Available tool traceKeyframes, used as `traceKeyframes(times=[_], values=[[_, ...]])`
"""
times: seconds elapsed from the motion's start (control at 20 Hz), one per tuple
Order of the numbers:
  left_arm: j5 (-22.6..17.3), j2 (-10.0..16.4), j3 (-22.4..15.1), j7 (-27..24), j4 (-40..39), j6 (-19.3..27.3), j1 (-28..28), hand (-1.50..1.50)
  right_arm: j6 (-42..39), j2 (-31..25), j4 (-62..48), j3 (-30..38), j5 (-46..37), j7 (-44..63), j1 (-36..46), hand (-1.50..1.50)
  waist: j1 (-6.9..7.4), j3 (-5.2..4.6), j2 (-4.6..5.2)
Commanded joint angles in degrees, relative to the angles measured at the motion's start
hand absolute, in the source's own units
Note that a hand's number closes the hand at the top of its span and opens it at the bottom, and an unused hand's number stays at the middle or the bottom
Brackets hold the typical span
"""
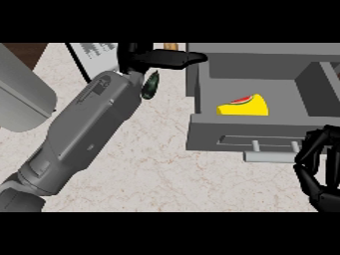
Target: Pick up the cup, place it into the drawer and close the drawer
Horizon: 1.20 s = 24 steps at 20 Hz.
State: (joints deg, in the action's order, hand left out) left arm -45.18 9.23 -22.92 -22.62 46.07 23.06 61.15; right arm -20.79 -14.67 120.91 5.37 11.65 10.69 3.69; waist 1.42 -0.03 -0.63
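The bench (158, 164) has a pale marbled top. A grey cabinet (275, 50) stands at its back right corner, its drawer (268, 134) pulled open. A white printed sheet (95, 56) lies at the back edge.

The drawer (275, 54) is grey, the wedge (244, 106) yellow with red, the counter (165, 164) beige-veined.

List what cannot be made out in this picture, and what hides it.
- Dark green thing, head view: partly behind the left forearm; cup or not, unclear.
- Left hand, head view: its grasp is hidden by the hand itself.
- Right hand, head view: cut off by the right edge.
- Tan thing: partly behind the left hand, too small to name.
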Motion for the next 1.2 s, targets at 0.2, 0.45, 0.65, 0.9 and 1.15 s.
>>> traceKeyframes(times=[0.2,0.45,0.65,0.9,1.15], values=[[-0.30,9.43,-0.50,4.91,21.86,0.51,-19.00,-1.50,-2.00,-2.21,-4.40,-1.26,-8.12,-1.58,-1.03,1.50,0.72,0.04,0.06],[-2.46,17.27,2.50,7.45,35.08,-1.97,-31.46,-1.50,0.28,-0.08,-6.35,-4.31,-16.34,-5.91,-2.12,1.50,0.69,0.06,0.17],[-2.16,17.95,3.73,4.11,34.71,-5.93,-36.09,-1.50,-1.17,-4.35,-9.80,-9.76,-28.09,-10.14,0.46,1.50,0.58,0.02,0.53],[-5.02,23.63,8.36,5.03,37.37,-11.55,-41.69,-1.50,4.10,-6.21,-16.45,-15.48,-43.04,-16.77,0.78,1.50,0.67,0.05,0.63],[-2.71,21.55,9.46,1.54,37.28,-14.14,-47.83,-1.50,11.41,-2.29,-28.80,-19.60,-51.32,-21.36,4.65,1.50,-0.45,0.04,0.73]])
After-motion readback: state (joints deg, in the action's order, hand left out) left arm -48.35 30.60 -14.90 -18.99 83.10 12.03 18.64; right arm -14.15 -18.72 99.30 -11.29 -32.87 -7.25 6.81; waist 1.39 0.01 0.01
